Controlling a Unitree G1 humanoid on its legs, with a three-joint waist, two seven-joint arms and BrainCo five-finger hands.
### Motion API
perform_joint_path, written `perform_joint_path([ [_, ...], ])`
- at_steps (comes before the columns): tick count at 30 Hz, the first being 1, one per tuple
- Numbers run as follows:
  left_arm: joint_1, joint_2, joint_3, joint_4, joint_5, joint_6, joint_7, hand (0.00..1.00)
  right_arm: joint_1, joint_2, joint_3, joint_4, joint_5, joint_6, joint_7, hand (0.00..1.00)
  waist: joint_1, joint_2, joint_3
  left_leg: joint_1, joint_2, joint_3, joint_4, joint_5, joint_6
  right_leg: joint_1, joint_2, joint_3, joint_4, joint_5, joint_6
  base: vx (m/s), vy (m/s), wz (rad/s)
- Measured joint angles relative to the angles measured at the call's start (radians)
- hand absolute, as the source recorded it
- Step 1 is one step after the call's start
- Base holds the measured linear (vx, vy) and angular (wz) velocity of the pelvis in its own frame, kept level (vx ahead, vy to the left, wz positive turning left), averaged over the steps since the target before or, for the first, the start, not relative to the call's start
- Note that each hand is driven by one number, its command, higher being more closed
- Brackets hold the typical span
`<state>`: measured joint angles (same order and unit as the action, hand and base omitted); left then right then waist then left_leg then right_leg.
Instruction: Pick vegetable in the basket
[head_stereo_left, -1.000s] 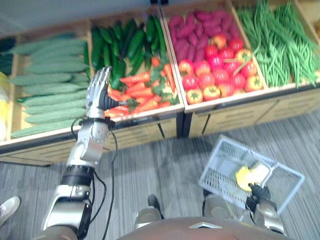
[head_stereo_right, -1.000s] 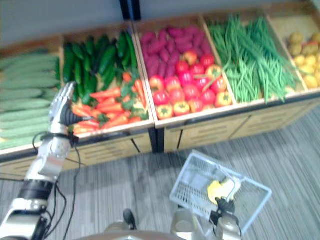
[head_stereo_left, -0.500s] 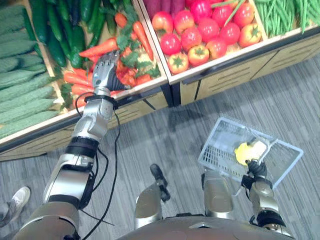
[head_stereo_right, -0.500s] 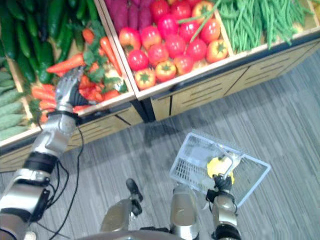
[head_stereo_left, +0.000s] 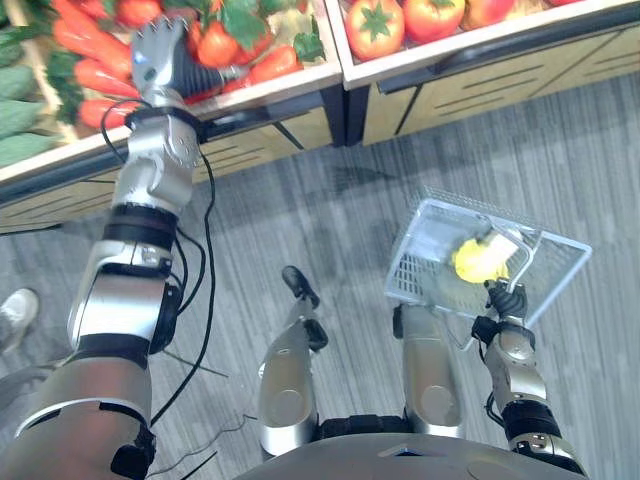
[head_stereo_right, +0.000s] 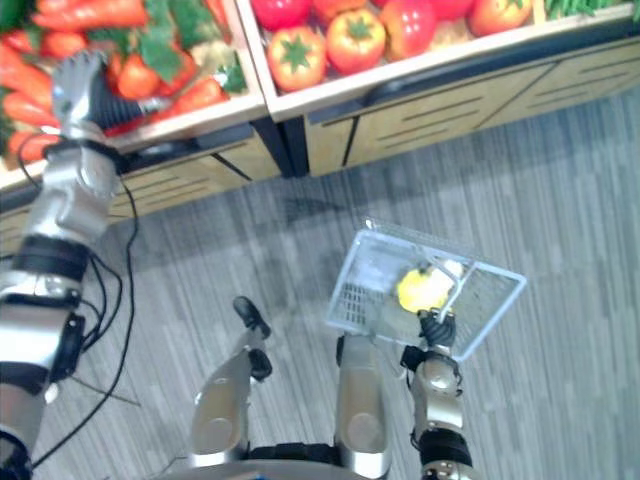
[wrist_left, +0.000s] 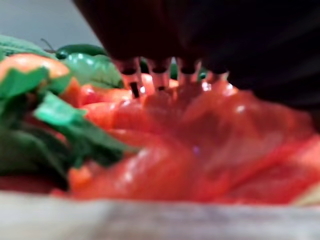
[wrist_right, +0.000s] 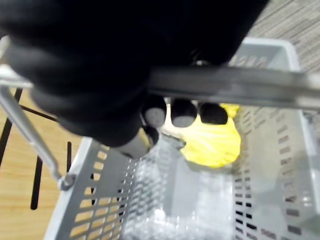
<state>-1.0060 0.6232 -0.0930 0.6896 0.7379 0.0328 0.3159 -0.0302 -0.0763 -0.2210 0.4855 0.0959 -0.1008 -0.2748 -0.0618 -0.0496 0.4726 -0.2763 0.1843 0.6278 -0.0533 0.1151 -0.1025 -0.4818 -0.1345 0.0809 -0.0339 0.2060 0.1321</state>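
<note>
Well, the left robot hand (head_stereo_left: 160, 58) lies with fingers partly curled on the carrots (wrist_left: 200, 145), next to the tomatoes (head_stereo_left: 375, 25) on the wooden counter (head_stereo_left: 480, 75), gripping none. Low over the grey floor (head_stereo_left: 330, 200), the right robot hand (head_stereo_left: 503, 300) is clenched around the handle (wrist_right: 235, 86) of the pale basket (head_stereo_left: 410, 265), where a yellow vegetable (head_stereo_left: 478, 260) lies.
</note>
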Motion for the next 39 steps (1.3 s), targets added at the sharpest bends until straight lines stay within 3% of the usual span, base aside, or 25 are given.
perform_joint_path([
  [9, 0.006, -0.032, -0.009, -0.001, 0.031, 0.006, -0.006, 1.00, 0.054, -0.002, 0.039, -0.040, 0.013, -0.007, 0.006, 1.00, 0.011, 0.004, -0.002, 0.052, 0.013, 0.015, 0.000, 0.002, -0.006, 0.050, 0.009, 0.008, 0.000, 0.011, 0.016, 0.05, 0.000, -0.03],
  [16, 0.020, -0.024, -0.007, -0.099, 0.041, 0.043, 0.018, 1.00, 0.086, -0.003, 0.044, -0.040, 0.019, -0.012, 0.010, 1.00, 0.033, 0.021, -0.014, 0.087, 0.021, -0.005, 0.024, -0.014, -0.006, 0.112, 0.005, -0.029, -0.001, 0.006, 0.011, 0.00, -0.008, 0.09],
  [20, 0.073, -0.021, -0.003, -0.196, 0.065, 0.054, 0.047, 1.00, 0.124, -0.003, 0.042, -0.015, 0.019, -0.012, 0.025, 1.00, 0.039, 0.038, -0.077, 0.107, 0.018, -0.015, 0.025, -0.018, -0.010, 0.140, 0.000, -0.044, -0.001, -0.018, -0.015, 0.00, -0.013, 0.05],
  [24, 0.162, -0.015, 0.017, -0.285, 0.072, 0.065, 0.075, 1.00, 0.126, -0.004, 0.036, 0.062, 0.018, -0.005, 0.030, 1.00, 0.013, 0.052, -0.143, 0.152, 0.008, -0.033, 0.017, -0.019, -0.011, 0.188, 0.000, -0.054, -0.004, -0.036, -0.021, 0.02, -0.010, 0.01],
  [31, 0.346, -0.022, 0.028, -0.408, 0.087, 0.037, 0.091, 1.00, 0.160, -0.002, 0.024, 0.100, 0.015, 0.007, 0.042, 1.00, -0.039, 0.065, -0.232, 0.249, -0.027, -0.032, -0.025, -0.027, -0.020, 0.264, -0.010, -0.034, -0.026, -0.047, -0.009, 0.03, 0.007, -0.10],
  [33, 0.380, -0.041, -0.005, -0.443, 0.111, 0.021, 0.091, 1.00, 0.182, 0.007, -0.003, 0.091, 0.015, 0.013, 0.046, 1.00, -0.053, 0.065, -0.241, 0.276, -0.035, -0.034, -0.034, -0.027, -0.016, 0.289, -0.013, -0.027, -0.026, -0.052, -0.004, 0.05, 0.007, -0.12],
  [35, 0.483, -0.110, -0.014, -0.508, 0.109, -0.001, 0.082, 1.00, 0.208, 0.025, -0.026, 0.048, 0.016, 0.020, 0.046, 1.00, -0.057, 0.063, -0.259, 0.329, -0.042, 0.010, -0.028, -0.052, -0.020, 0.296, -0.011, 0.008, -0.003, -0.067, -0.001, 0.06, 0.020, -0.54],
  [36, 0.516, -0.129, -0.014, -0.521, 0.108, -0.008, 0.081, 1.00, 0.206, 0.024, -0.025, 0.038, 0.016, 0.020, 0.046, 1.00, -0.056, 0.063, -0.260, 0.345, -0.043, 0.032, -0.025, -0.060, -0.022, 0.287, -0.010, 0.004, 0.007, -0.076, -0.010, 0.03, 0.039, -0.87],
  [37, 0.579, -0.167, -0.014, -0.538, 0.105, -0.022, 0.078, 1.00, 0.195, 0.021, -0.023, 0.020, 0.016, 0.024, 0.045, 1.00, -0.056, 0.071, -0.265, 0.374, -0.041, 0.082, -0.016, -0.083, -0.024, 0.274, -0.036, -0.106, 0.037, -0.128, -0.074, 0.03, 0.046, -0.92],
  [38, 0.606, -0.183, -0.013, -0.546, 0.102, -0.025, 0.076, 1.00, 0.188, 0.016, -0.023, 0.015, 0.016, 0.027, 0.043, 1.00, -0.058, 0.078, -0.267, 0.383, -0.037, 0.105, -0.007, -0.094, -0.026, 0.268, -0.054, -0.181, 0.059, -0.142, -0.112, 0.09, 0.068, -1.55],
  [39, 0.691, -0.227, -0.012, -0.576, 0.095, -0.040, 0.068, 1.00, 0.175, 0.003, -0.005, -0.020, 0.000, 0.031, 0.041, 1.00, -0.056, 0.093, -0.273, 0.416, -0.009, 0.187, 0.048, -0.126, -0.025, 0.253, -0.126, -0.461, 0.148, -0.135, -0.264, 0.15, 0.046, -1.85],
])
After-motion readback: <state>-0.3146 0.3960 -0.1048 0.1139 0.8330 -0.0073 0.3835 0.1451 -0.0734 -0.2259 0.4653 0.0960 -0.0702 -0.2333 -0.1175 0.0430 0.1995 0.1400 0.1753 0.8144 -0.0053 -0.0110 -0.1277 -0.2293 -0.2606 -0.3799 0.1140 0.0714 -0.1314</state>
